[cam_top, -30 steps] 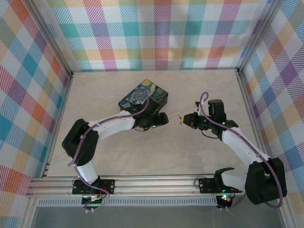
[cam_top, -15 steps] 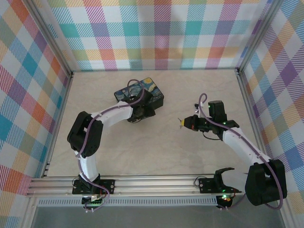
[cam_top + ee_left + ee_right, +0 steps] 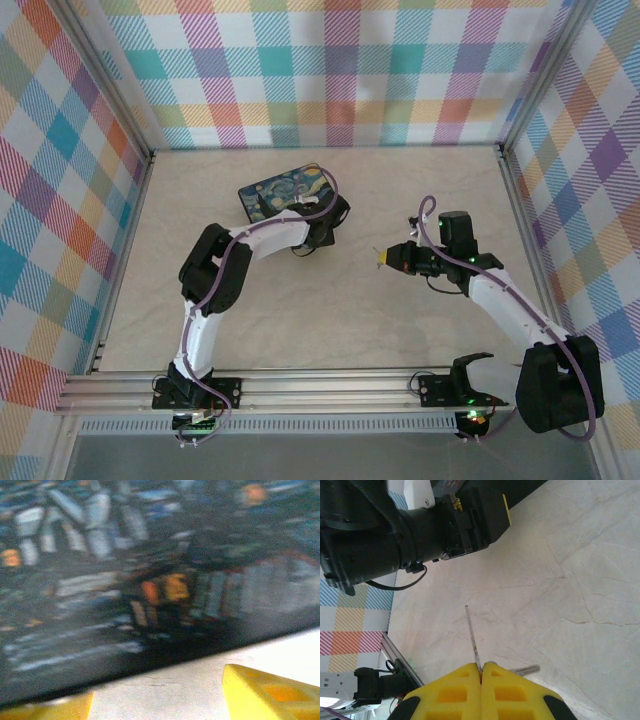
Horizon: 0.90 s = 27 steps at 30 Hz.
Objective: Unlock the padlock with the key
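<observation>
Pale marble desk point(image 3: 330, 320) carries the painted box point(image 3: 285, 192) toward the back; your left claw point(image 3: 158, 687) stands open, fingertips point(image 3: 270, 695) spread just before its dark side. Your right claw point(image 3: 481, 670) is clamped on the key point(image 3: 473, 635), thin blade poking out, well apart from the box

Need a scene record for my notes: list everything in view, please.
table: one, pale marbled, under everything.
walls: three, pastel plaid, around the table.
box: one, dark with blue-and-yellow painted lid, far left-centre of the table.
key: one, silvery, thin, held mid-right above the table.
left end effector: one, yellow fingers, open, facing the box's side.
right end effector: one, yellow fingers, shut on the key.
</observation>
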Available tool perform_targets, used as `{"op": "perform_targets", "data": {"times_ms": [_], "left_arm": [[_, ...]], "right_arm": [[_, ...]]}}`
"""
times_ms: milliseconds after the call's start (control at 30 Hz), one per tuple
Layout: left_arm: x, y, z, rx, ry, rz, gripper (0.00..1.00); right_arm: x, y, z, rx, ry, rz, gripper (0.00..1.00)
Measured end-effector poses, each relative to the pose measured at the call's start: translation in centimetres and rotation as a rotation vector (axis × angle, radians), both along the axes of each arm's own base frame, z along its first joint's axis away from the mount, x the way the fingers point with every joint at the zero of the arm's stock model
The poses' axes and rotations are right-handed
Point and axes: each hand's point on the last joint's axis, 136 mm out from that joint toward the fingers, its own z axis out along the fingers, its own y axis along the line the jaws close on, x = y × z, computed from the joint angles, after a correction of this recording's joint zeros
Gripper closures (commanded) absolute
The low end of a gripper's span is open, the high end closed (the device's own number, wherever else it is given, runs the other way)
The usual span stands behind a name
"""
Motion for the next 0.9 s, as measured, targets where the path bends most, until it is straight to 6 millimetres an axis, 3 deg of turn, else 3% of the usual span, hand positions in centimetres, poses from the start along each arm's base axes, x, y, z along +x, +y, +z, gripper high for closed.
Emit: {"op": "perform_targets", "data": {"times_ms": [367, 633, 900], "left_arm": [[0.5, 1.2, -0.9, 0.081, -0.017, 0.033, 0.42], [0.8, 1.9, -1.5, 0.135, -0.033, 0.04, 0.59], [1.3, 2.0, -1.2, 0.162, -0.054, 0.013, 0.76]], "right_arm": [[0.4, 0.4, -0.3, 0.016, 0.015, 0.004, 1.0], [0.4, 0.8, -0.4, 0.023, 0.023, 0.01, 1.0], [0.0, 1.8, -1.8, 0.016, 0.057, 0.045, 1.0]]}}
